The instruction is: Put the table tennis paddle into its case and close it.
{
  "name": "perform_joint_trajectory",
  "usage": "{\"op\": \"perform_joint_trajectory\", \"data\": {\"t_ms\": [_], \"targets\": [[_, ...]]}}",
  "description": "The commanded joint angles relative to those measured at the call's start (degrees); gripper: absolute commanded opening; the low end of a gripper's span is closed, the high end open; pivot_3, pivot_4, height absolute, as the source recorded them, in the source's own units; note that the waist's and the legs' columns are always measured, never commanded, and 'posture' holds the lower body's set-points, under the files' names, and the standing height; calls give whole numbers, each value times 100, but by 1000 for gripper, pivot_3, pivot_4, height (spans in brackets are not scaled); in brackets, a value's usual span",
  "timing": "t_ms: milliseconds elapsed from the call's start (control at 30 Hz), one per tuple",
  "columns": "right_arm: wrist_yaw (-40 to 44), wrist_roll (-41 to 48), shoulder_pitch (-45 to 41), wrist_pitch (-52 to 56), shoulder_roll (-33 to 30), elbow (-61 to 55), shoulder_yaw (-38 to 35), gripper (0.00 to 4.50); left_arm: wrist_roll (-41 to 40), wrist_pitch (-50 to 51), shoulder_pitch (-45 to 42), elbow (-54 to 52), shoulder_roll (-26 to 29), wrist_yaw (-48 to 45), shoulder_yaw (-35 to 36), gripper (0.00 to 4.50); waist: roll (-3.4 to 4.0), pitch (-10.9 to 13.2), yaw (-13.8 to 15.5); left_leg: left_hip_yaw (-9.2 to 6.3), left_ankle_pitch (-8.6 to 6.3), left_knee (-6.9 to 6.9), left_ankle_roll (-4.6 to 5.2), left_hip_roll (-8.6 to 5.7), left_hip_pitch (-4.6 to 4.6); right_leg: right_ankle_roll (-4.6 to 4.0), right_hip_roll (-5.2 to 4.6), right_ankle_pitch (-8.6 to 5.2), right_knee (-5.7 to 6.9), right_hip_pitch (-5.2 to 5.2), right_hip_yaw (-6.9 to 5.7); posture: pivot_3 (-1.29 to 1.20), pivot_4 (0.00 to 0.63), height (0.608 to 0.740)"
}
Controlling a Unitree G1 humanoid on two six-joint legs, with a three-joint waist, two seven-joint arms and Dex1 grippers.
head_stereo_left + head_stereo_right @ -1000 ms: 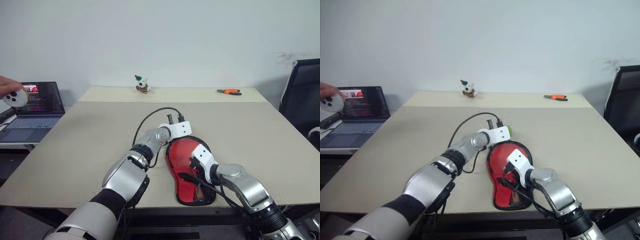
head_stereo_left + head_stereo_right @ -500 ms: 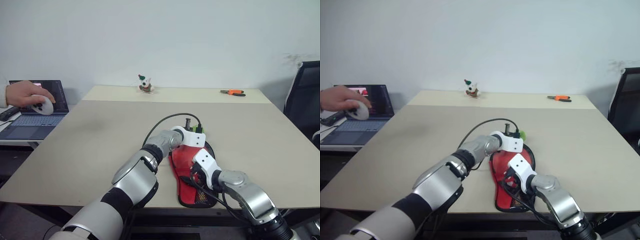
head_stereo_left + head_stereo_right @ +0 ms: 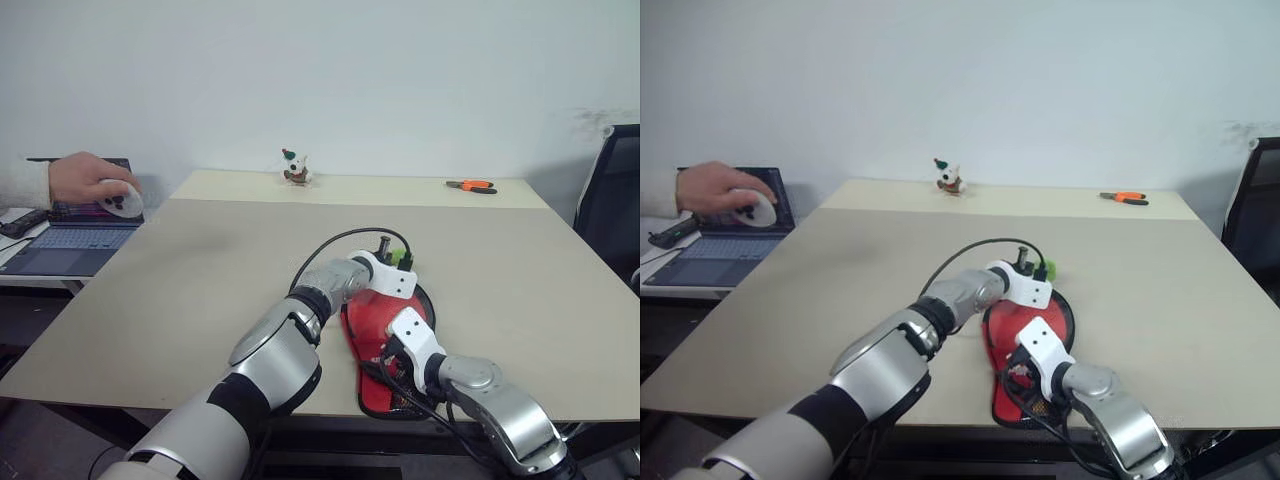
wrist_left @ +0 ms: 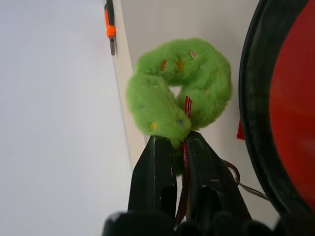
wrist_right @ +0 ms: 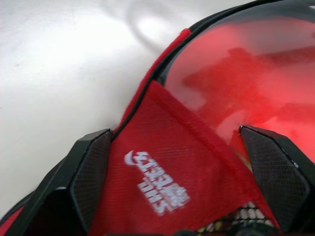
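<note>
Head views: case (image 3: 385, 335) lying on table (image 3: 200, 290) near front edge, table tennis paddle (image 3: 375, 318) showing red inside.

Left wrist view: left gripper (image 4: 178, 147) pinching fuzzy green zipper tag (image 4: 179, 93); fluff risking slipping out.

Right wrist view: right gripper (image 5: 177, 162) gaping, straddling red flap (image 5: 162, 172); zipper possibly snagging it.

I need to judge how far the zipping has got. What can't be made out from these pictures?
- Zipper track: in the eye views the left gripper, shut on the green tag, covers the case edge there.
- Paddle handle: hidden inside the case.
- Case's near end: in the eye views, behind the open right gripper.
</note>
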Motion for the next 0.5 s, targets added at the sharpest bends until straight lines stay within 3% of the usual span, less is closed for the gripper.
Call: {"op": "perform_joint_trajectory", "data": {"t_ms": [33, 500], "targets": [[95, 198, 514, 785, 24, 476, 516, 4500, 53, -119, -466, -303, -272, 291, -59, 9, 0, 0, 8, 0, 0, 0, 0, 0, 0, 0, 0, 0, 0, 0, 0, 0, 150, 740], [-163, 237, 607, 932, 223, 342, 510, 4500, 394, -343, -494, -300, -762, 426, -446, 9, 0, -1, 15, -2, -1, 0, -2, 1, 1, -1, 0, -2, 0, 2, -2, 0, 150, 740]]}}
